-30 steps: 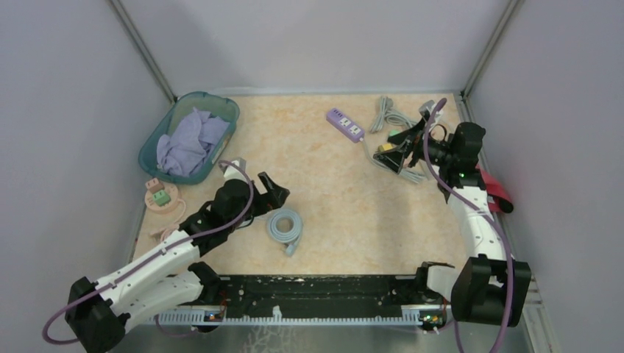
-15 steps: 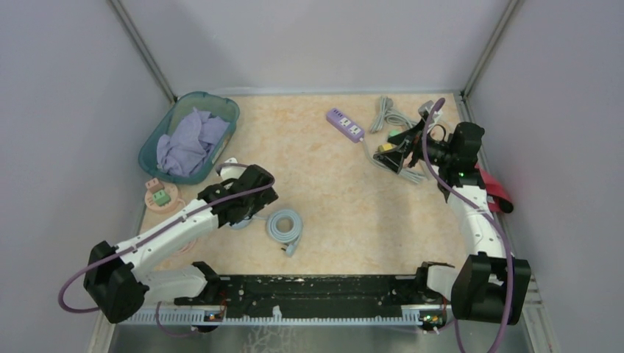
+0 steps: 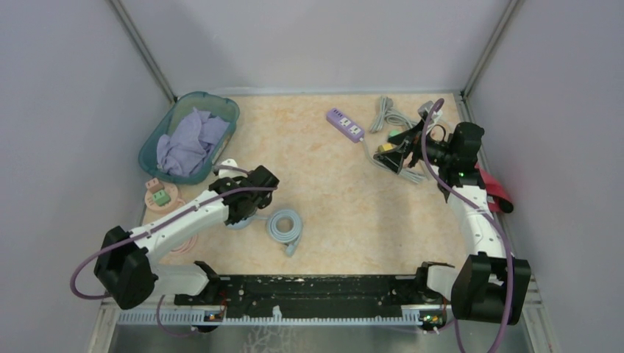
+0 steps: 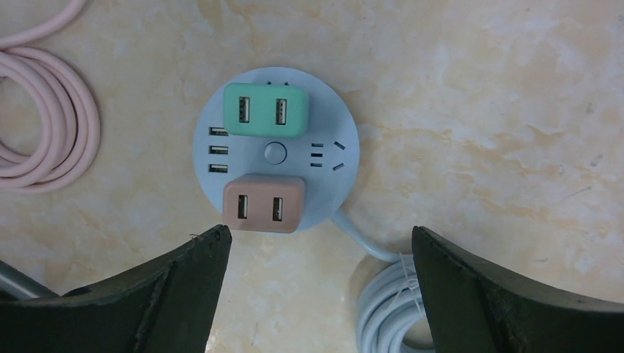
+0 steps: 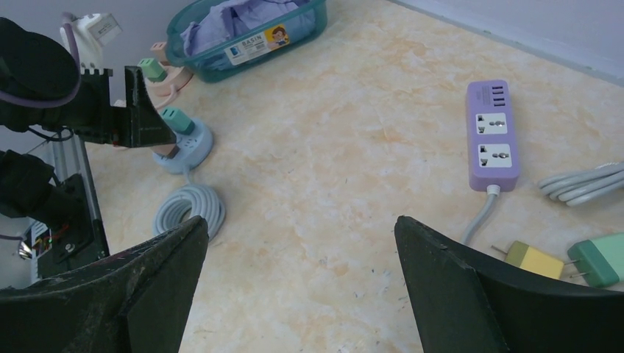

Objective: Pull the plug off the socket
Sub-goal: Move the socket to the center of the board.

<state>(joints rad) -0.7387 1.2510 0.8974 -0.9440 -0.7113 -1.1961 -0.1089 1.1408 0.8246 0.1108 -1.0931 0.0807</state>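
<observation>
hovering over the left-centre of the tabletop (image 3: 346, 213), the left tool (image 4: 318, 235) is standing wide, its two fingers far apart with nothing between them. the round socket (image 4: 331, 176) is lying flat just ahead of those fingertips in the left wrist view, not yet between them. two square adapters are sitting in it: a brown plug (image 4: 263, 204) on the side nearest the tool and a green plug (image 4: 266, 110) on the side beyond it.

the brown plug looks like the one to take first, since it is closest. its long axis is running across the view, in line with the gap between the fingers, so they would be closing on its short ends. the opening looks ample for that. the tool probably needs to be moving forward a little and down.

the right tool (image 5: 300, 220) is also standing wide and carrying nothing. it is hanging at the far right, near the purple power strip (image 5: 493, 136) and well apart from the round socket, so the left arm is plainly the nearer one.

the left wrist view is giving the layout from above, including the socket's grey cord (image 4: 390, 309) coiling just right of it and a pink cable (image 4: 51, 125) to its left. the top view is hiding most of the socket under the left arm. only the right wrist view is showing the plugs from the side, standing proud of the socket, with the left tool seemingly hanging just above them; whether it is touching the green plug cannot be told.
</observation>
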